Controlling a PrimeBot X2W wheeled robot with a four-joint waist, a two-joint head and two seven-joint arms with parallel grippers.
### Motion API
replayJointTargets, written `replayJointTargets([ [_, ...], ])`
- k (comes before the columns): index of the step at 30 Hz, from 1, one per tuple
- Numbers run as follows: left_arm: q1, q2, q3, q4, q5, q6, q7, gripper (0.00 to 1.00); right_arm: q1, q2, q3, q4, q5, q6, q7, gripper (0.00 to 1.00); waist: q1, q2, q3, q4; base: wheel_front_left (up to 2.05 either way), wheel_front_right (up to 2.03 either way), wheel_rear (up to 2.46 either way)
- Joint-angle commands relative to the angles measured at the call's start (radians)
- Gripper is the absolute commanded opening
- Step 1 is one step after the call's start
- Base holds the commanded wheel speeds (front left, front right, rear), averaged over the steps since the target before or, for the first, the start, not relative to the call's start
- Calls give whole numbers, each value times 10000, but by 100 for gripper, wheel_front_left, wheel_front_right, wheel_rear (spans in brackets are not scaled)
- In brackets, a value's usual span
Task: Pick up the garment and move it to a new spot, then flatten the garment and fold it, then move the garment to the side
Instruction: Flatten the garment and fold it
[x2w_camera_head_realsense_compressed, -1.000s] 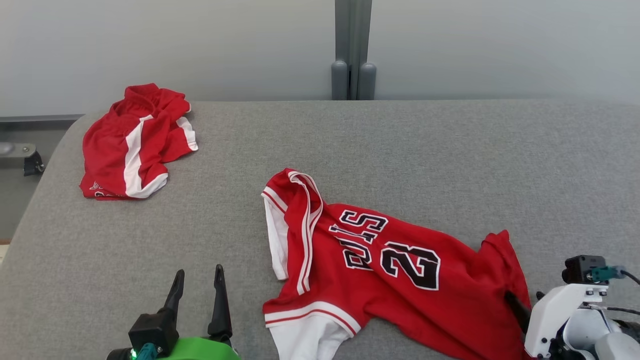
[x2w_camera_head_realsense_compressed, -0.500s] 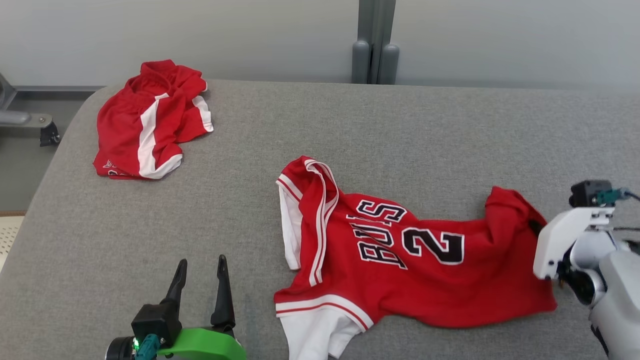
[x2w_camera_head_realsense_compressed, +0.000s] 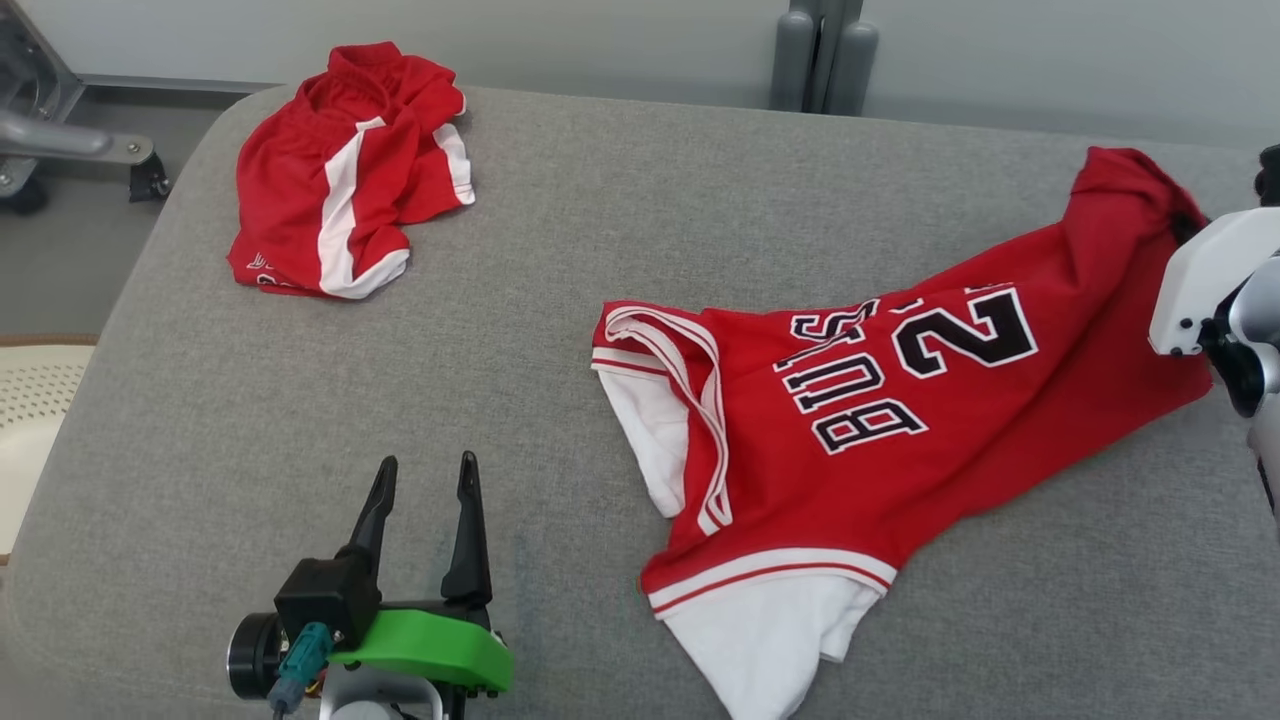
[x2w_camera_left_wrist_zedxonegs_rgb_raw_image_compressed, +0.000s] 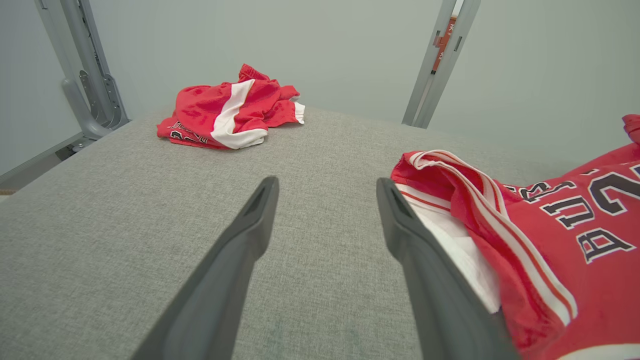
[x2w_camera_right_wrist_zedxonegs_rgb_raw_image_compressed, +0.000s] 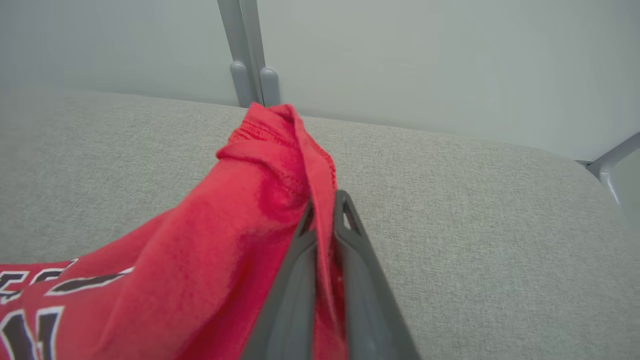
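The garment is a red jersey (x2w_camera_head_realsense_compressed: 900, 430) with white trim and black lettering, lying partly spread on the grey padded surface (x2w_camera_head_realsense_compressed: 560, 220). My right gripper (x2w_camera_right_wrist_zedxonegs_rgb_raw_image_compressed: 325, 200) is shut on a bunched red corner of the jersey (x2w_camera_right_wrist_zedxonegs_rgb_raw_image_compressed: 225, 240) and holds that corner raised at the far right (x2w_camera_head_realsense_compressed: 1130, 190). From there the cloth slopes down to the left. My left gripper (x2w_camera_head_realsense_compressed: 426, 465) rests open and holds nothing at the lower left. In the left wrist view the jersey (x2w_camera_left_wrist_zedxonegs_rgb_raw_image_compressed: 550, 240) lies just right of the left gripper (x2w_camera_left_wrist_zedxonegs_rgb_raw_image_compressed: 327, 184), beside one finger.
A crumpled pair of red and white shorts (x2w_camera_head_realsense_compressed: 345, 170) lies at the far left corner of the surface, also seen from the left wrist (x2w_camera_left_wrist_zedxonegs_rgb_raw_image_compressed: 227, 107). A grey post (x2w_camera_head_realsense_compressed: 820, 50) stands behind the surface. Metal framing (x2w_camera_head_realsense_compressed: 60, 140) sits off its left edge.
My right gripper has shut on the jersey's corner and carried it up and away to the right, stretching and turning the cloth. The head camera has shifted. The left gripper stays open.
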Motion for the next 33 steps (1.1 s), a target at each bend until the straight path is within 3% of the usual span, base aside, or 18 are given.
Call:
replayJointTargets([
  [1,-209,30,1,-3,-51,29,-5,100,-274,-44,-119,274,-227,-16,-206,0,0,0,347,335,0,0,0],
  [2,-247,30,-25,-11,-60,34,-5,100,-467,-55,-266,514,-377,-16,-409,0,0,0,426,396,0,0,0],
  [3,-269,30,-36,-21,-69,33,-5,100,-592,-35,-361,708,-492,-16,-557,20,0,0,474,427,0,0,0],
  [4,-295,30,-49,-20,-74,38,-5,100,-693,50,-419,912,-659,-16,-738,84,0,0,517,453,0,0,0],
  [5,-314,30,-52,-17,-73,44,-5,100,-778,135,-422,1047,-776,-16,-890,100,0,0,537,461,0,0,0],
  [11,-342,30,-137,18,-53,35,-5,100,-1050,448,-260,1622,-938,-16,-1626,100,0,0,407,167,0,0,0],
  [17,-326,30,-354,121,-175,-109,-5,100,-613,659,426,1260,-314,-16,-2533,100,0,0,-98,-419,0,0,0],
  [27,-843,33,-1856,999,-809,-321,-5,100,1667,779,1994,-1145,1455,-16,-3799,100,0,0,-935,-1570,0,0,0],
  [33,-1206,38,-3155,1884,-1380,-431,42,100,3430,975,1832,-2795,1929,-16,-3973,100,0,0,-1042,-2193,0,0,0],
])
